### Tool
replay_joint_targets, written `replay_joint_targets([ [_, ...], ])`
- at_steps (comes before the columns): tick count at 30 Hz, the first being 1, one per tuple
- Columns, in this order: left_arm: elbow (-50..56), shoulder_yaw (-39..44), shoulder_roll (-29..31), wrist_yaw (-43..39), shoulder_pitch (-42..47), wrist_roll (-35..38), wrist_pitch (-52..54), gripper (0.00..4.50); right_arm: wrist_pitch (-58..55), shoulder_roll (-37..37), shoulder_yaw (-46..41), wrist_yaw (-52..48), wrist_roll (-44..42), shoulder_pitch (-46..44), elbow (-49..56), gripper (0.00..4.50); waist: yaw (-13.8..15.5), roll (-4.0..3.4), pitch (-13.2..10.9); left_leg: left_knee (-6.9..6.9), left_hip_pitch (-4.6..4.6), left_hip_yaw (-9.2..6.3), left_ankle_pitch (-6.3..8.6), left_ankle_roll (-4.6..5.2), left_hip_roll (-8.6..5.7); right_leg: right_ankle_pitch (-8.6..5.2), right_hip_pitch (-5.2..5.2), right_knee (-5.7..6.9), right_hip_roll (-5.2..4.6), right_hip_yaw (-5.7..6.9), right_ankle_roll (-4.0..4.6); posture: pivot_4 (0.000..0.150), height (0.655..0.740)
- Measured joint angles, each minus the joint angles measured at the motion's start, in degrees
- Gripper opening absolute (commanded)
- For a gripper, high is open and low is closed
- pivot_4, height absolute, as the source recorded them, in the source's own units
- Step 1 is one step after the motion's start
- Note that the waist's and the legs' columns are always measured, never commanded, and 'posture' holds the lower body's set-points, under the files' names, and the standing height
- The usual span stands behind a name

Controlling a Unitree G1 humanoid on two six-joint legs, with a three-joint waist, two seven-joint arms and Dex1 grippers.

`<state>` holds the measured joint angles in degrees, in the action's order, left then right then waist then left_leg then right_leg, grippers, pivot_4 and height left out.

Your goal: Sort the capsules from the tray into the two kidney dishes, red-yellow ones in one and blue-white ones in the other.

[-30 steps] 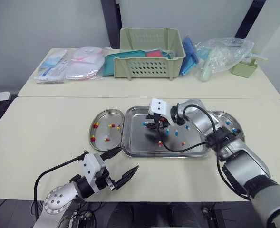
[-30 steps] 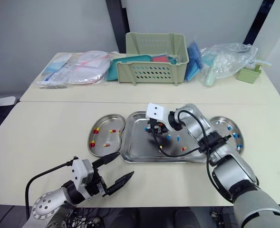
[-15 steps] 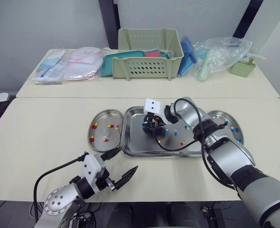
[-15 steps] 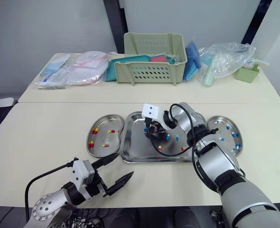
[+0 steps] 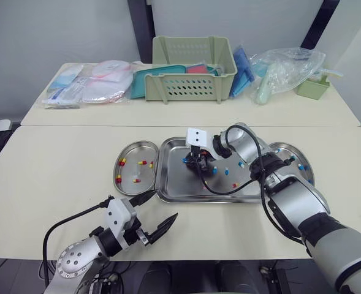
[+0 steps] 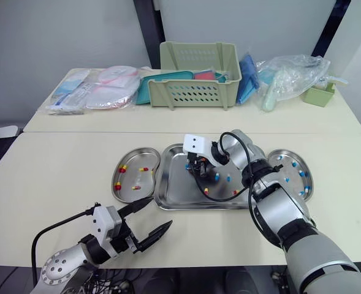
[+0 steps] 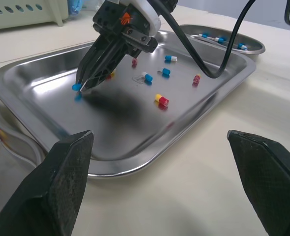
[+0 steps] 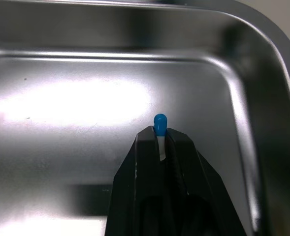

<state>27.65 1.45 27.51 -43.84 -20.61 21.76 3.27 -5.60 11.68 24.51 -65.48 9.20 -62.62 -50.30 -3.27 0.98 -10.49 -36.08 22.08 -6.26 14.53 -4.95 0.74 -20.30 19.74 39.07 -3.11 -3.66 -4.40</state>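
Right claw [image 8: 159, 136] pinches blue-white capsule [image 8: 159, 120] low over tray [image 5: 174, 184]; left claw [image 5: 167, 204] spread wide above table [image 5: 57, 184].

"Where does the head pair look from?"

"High up, facing forward and down across the table [image 5: 57, 184]; the two eyes sit side by side, so they share nearly everything: the tray [image 5: 180, 184], the left kidney dish [image 5: 134, 151], the right kidney dish [image 5: 288, 149], the basket [image 5: 194, 86] on the far table."

"And the wrist cameras?"

"The left one sits low by the table's front edge, looking between the wide-apart fingers of the left gripper [image 7: 159, 135] toward the tray's near rim; it also catches the right gripper [image 7: 81, 88] (the head pair sees it over the tray's left part); the right one is very near, staring along its own pinched fingers at a blue-white capsule [image 8: 160, 121] and the tray's corner."
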Motion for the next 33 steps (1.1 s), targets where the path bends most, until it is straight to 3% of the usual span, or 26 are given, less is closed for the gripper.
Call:
replay_joint_targets([
  [3, 0.0, 0.0, 1.1, -1.3, 0.5, 0.7, 0.0, 4.5, -4.7, 3.0, -1.4, -1.5, -1.8, 4.4, 11.8, 0.04, 0.1, -0.03, 0.0, -0.01, 0.08, -0.01, 0.0, 0.0, 0.0, 0.0, 0.07, -0.01, -0.01, 0.0, 0.0, 0.15, 0.74],
  [9, -0.4, 0.2, 2.8, -6.9, 2.0, 2.9, -2.5, 4.5, -24.8, 13.3, -8.3, -2.4, -9.1, 20.2, 52.3, 0.04, 0.9, -0.03, 0.0, -0.09, 0.68, -0.09, 0.0, -0.01, -0.01, 0.0, 0.5, -0.02, -0.02, 0.08, 0.0, 0.15, 0.74],
  [14, -1.6, 0.0, 3.3, -10.9, 3.6, 5.1, -3.7, 4.5, -40.7, 22.3, -20.3, 2.4, -14.6, 34.7, 75.8, 0.04, 1.5, -0.03, 0.0, -0.08, 0.7, -0.08, 0.0, 0.0, -0.04, 0.0, 0.46, -0.07, -0.03, 0.09, -0.01, 0.15, 0.74],
  [18, -2.8, 0.0, 4.2, -12.7, 4.8, 6.4, -2.4, 4.5, -47.4, 27.2, -31.9, 6.0, -17.4, 44.8, 84.2, 0.04, 1.6, -0.03, 0.0, -0.08, 0.67, -0.08, 0.0, 0.01, -0.04, 0.0, 0.42, -0.05, -0.01, 0.11, -0.01, 0.15, 0.74],
  [24, -5.1, -0.7, 3.5, -16.4, 6.5, 7.6, -4.3, 4.5, -45.8, 31.2, -44.2, 8.8, -19.4, 57.7, 85.7, 0.04, 1.5, -0.06, 0.0, -0.07, 0.61, 0.01, 0.0, 0.02, -0.03, 0.01, 0.37, -0.05, -0.01, 0.06, -0.01, 0.15, 0.74],
  [33, -7.9, -1.0, 1.9, -19.3, 8.2, 7.9, -7.3, 4.5, -47.0, 29.8, -54.1, 15.5, -22.6, 64.1, 81.2, 0.04, 1.4, -0.07, 0.0, -0.08, 0.51, 0.04, 0.0, 0.02, -0.03, 0.01, 0.27, -0.05, 0.0, 0.02, -0.01, 0.15, 0.74],
])
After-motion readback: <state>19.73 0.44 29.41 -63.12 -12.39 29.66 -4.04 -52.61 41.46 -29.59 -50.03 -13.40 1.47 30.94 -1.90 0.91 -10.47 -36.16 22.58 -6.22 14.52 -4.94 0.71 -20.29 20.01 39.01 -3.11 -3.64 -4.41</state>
